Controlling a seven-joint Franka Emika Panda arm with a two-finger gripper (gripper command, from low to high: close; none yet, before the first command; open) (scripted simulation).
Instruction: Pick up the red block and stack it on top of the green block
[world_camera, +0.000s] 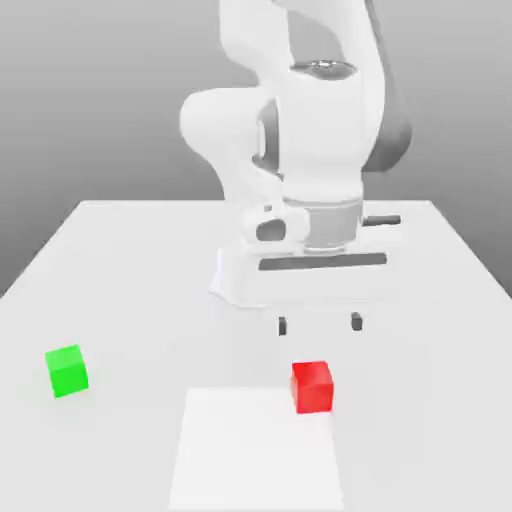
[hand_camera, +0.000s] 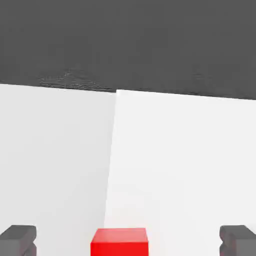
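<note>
Fingers (world_camera: 282, 325): spread to full width, empty, on gripper (world_camera: 319, 324) hanging above and just behind red block (world_camera: 312, 386). Red block: on table (world_camera: 120, 260), near edge. Green block (world_camera: 67, 370): well apart toward the exterior view's left. Step: approach. Next: descend, straddle, close.

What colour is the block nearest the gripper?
Bright red, clearest in the exterior view.

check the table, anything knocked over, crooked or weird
Nothing stands out. The red block and green block both sit flat on the table, well apart, green slightly turned. The open end effector hangs above the table behind the red block, holding nothing.
</note>
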